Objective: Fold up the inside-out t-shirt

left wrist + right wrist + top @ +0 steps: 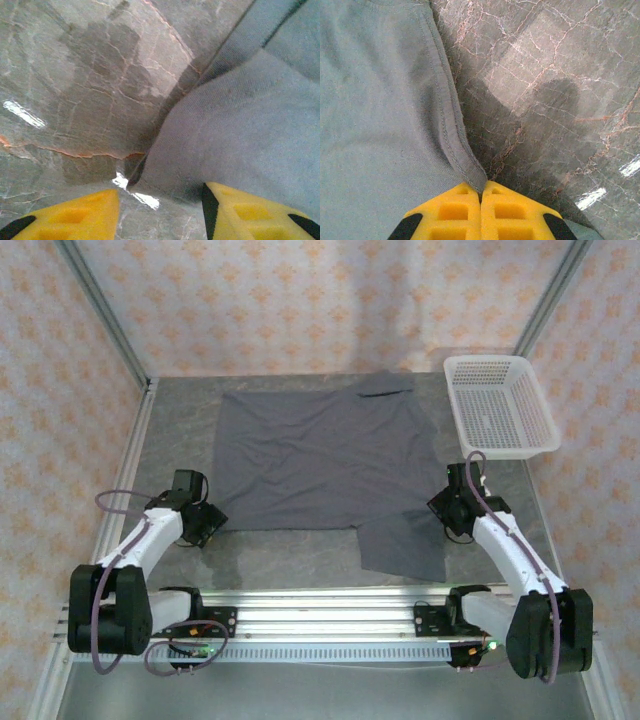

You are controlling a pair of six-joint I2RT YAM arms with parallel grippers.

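The inside-out t-shirt (320,455) lies spread on the marble table, dark slate-grey, with a flap (405,545) reaching toward the near rail on the right. At the shirt's near-left corner sits my left gripper (208,525). In the left wrist view its yellow fingers stand apart (160,215), the cloth's corner (240,125) lies just ahead of the gap, and the right finger (250,212) rests at the cloth. My right gripper (447,508) is at the shirt's right edge, shut (481,192) on the stitched hem (445,130).
A white mesh basket (500,405) stands at the back right, close to the shirt's far right corner. Bare marble (290,555) shows between the shirt and the near rail, and also along the left side (185,440). Patterned walls enclose the table.
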